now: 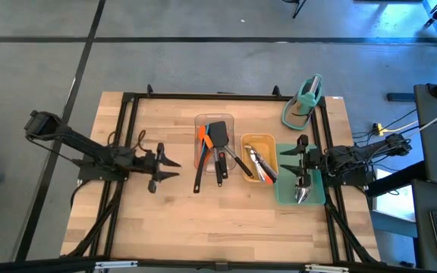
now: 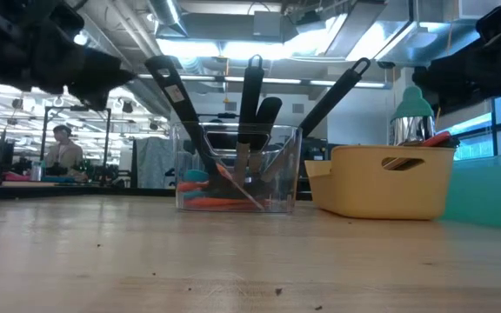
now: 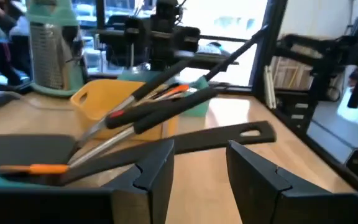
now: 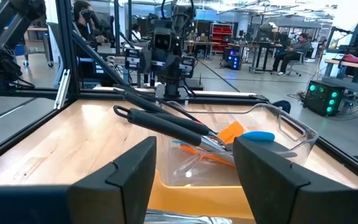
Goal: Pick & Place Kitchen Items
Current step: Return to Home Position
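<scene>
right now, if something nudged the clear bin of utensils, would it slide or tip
The clear bin would probably slide: its flat base rests on the smooth wooden table. It may be somewhat top-heavy, since long black handles lean out above its rim.

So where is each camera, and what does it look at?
High: above the table, looking straight down; left gripper and right gripper show.
Low: at tabletop height, looking across at clear bin and yellow bin; dark arm parts overhead.
Left wrist: on that arm, facing the yellow bin; own fingers show.
Right wrist: facing the clear bin; own fingers show.
Shared: high and low see both bins.
</scene>
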Controlling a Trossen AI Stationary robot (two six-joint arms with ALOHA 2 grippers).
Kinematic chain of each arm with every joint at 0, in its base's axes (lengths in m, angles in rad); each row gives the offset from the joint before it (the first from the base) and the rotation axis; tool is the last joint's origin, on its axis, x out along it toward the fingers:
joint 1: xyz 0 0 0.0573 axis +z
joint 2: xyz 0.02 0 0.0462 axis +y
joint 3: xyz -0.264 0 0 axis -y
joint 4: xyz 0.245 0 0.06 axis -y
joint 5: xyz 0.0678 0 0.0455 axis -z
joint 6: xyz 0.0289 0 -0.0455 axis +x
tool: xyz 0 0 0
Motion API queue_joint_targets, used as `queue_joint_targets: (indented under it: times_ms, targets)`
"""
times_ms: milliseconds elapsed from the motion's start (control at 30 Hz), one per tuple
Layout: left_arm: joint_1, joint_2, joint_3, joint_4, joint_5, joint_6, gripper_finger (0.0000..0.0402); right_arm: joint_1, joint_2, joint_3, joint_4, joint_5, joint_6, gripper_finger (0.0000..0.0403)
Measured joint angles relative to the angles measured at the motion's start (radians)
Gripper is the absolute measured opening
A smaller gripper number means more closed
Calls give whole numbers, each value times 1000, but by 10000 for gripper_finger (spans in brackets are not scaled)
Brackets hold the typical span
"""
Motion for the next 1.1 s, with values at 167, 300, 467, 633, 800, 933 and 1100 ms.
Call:
queue_joint_targets:
  times_ms: [167, 300, 467, 633, 800, 933, 1100]
  targets:
    - [41, -86, -1, -10, 57, 30, 141, 0, 2, 0, 5, -1, 0, 217]
    - [109, -140, -1, -45, 148, 37, 141, 0, 3, 0, 5, -3, 0, 217]
    - [185, -188, -1, -132, 229, 32, 141, 0, 3, 0, 7, -2, 0, 217]
    - [204, -236, -1, -219, 228, 35, 141, 0, 3, 0, 1, -2, 0, 217]
    - [172, -277, -2, -259, 132, 61, 141, 0, 3, 0, 0, -2, 0, 217]
    - [153, -305, -2, -266, 109, 82, 141, 0, 3, 0, 0, -2, 0, 217]
    - [155, -358, -2, -330, 124, 79, 141, 0, 3, 0, 0, 1, 0, 217]
